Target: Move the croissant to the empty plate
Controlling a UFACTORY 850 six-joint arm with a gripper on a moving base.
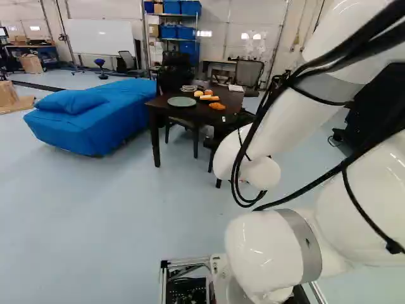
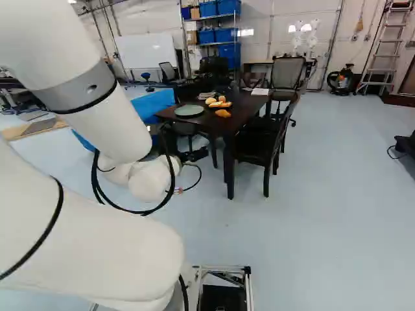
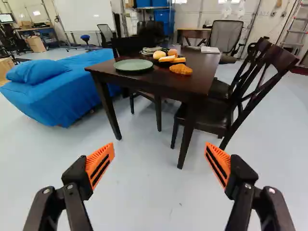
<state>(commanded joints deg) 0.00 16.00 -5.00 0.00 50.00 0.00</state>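
No text, labels, brands, numbers or signs can be read in any view

You have a bright room, with pale, mostly even light across the floor (image 1: 126,221). Small white glare spots show on the back wall (image 2: 324,39), and glossy highlights sit on the white arm (image 1: 266,247). You see soft shade under the bed (image 3: 72,82), while the dark table (image 3: 149,84) and chairs (image 3: 209,120) lose detail. Toward the edges of both base views, upright lines lean.
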